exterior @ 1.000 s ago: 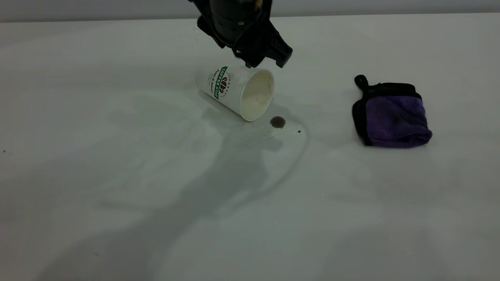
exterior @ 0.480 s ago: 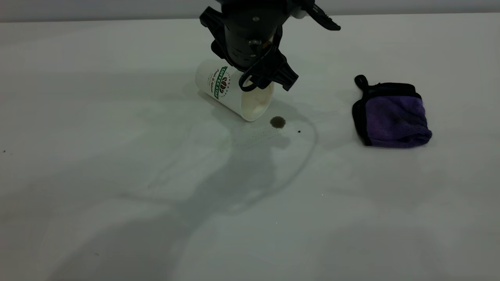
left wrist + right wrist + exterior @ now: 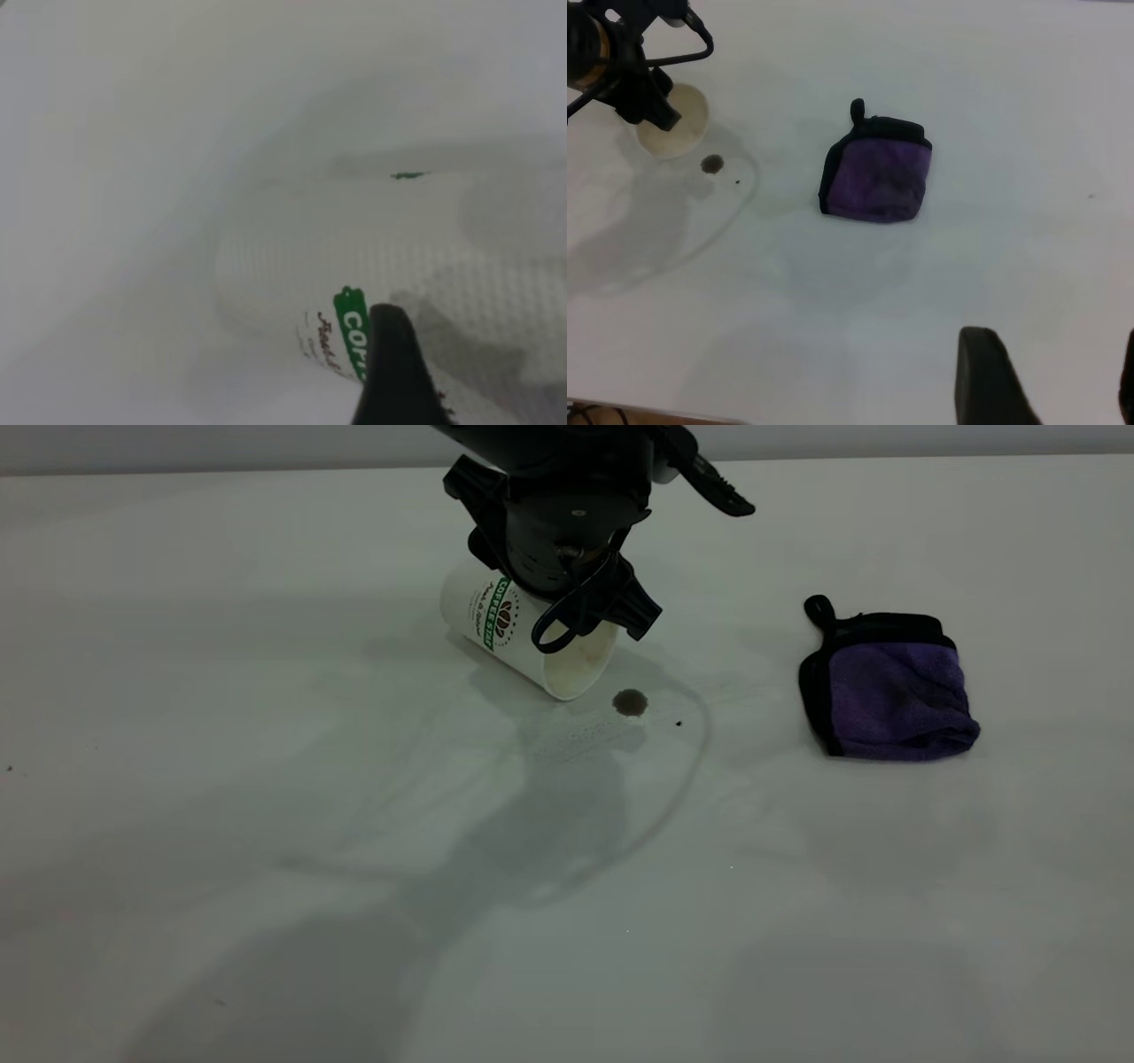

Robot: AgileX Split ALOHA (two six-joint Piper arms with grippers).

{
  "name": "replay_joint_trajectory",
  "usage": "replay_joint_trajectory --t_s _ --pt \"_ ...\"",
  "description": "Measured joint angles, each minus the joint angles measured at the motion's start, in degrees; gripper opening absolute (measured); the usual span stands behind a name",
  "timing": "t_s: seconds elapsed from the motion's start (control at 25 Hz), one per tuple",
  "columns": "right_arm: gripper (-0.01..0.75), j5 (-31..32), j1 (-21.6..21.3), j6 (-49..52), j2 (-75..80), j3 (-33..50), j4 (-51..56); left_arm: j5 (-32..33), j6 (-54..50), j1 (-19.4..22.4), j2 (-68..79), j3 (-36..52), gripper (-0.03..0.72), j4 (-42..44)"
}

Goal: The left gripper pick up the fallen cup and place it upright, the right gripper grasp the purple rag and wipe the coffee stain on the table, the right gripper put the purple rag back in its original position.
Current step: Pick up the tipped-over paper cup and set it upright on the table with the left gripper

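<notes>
Nothing is finished: the cup [image 3: 532, 633] lies fallen under the left gripper [image 3: 580, 607], its jaws open, the stain [image 3: 630, 702] unwiped, the rag [image 3: 889, 688] untouched, the right gripper's [image 3: 1045, 376] jaws spread.

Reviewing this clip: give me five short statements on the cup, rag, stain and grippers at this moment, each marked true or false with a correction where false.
1. The cup lies on its side. True.
2. The left gripper is down at the cup. True.
3. The purple rag covers the coffee stain. False: the rag lies apart from the stain, on the side away from the cup, and the stain is uncovered.
4. The right gripper holds the rag. False: its fingers stand open over bare table, away from the rag.
5. The stain sits just in front of the cup's mouth. True.
</notes>
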Motion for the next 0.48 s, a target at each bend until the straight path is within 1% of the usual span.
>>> replay_joint_trajectory --t_s 0.2,0.32,0.4,0.48 --pt "0.401 0.0 0.0 0.0 0.0 0.0 0.0 1.8 -0.3 0.0 1.5 -0.1 0.511 0.5" --pt "0.401 0.0 0.0 0.0 0.0 0.0 0.0 3.4 -1.4 0.0 2.5 -0.1 0.484 1.5" --pt "0.401 0.0 0.0 0.0 0.0 0.0 0.0 4.6 -2.7 0.0 2.9 -0.1 0.438 1.7" --pt "0.401 0.0 0.0 0.0 0.0 0.0 0.0 6.0 -4.4 0.0 3.0 -0.1 0.352 1.9"
